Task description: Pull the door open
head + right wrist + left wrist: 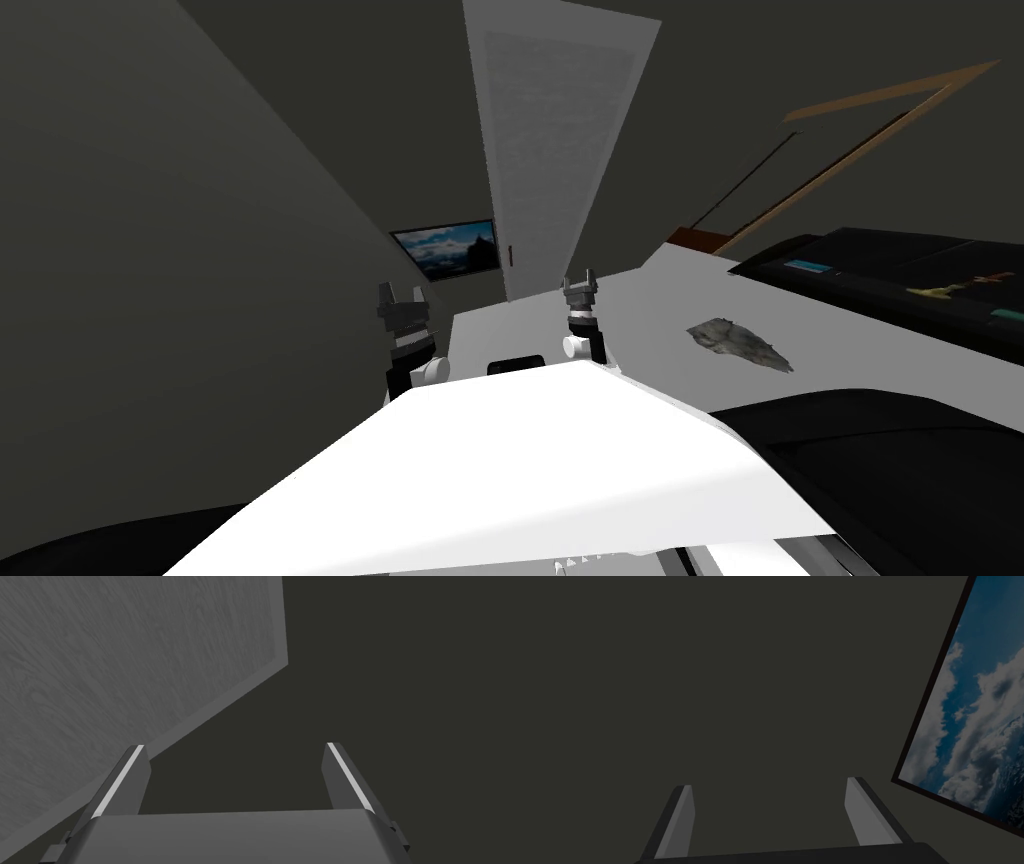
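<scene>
The door (555, 150) is straight ahead. It is tall and light grey, with a long panel of grey wood grain down its middle. Low on its edge, on the side near the picture, sits a small dark reddish-brown handle (511, 255). I cannot tell if the door is shut tight or a little ajar.

The right gripper (580, 282) is up in front of the door, near its lower end but not touching it. Its two fingers stand wide apart with nothing between them. In the right wrist view, the right gripper (235, 747) points past one corner of the door's grey panel (125, 666) toward a dark wall.

The left gripper (400, 297) is up too, off to the left by the dark wall and just under a framed picture (447, 250) of blue sky and clouds. Its fingers (682, 821) are also spread wide and hold nothing.

The floor (660, 320) here is white. A grey lumpy thing (740, 345) lies on it to the right of the right gripper, well apart from the door. Farther right there is big black furniture (900, 280), and above it are thin brown bars (880, 110) against the dark wall.
</scene>
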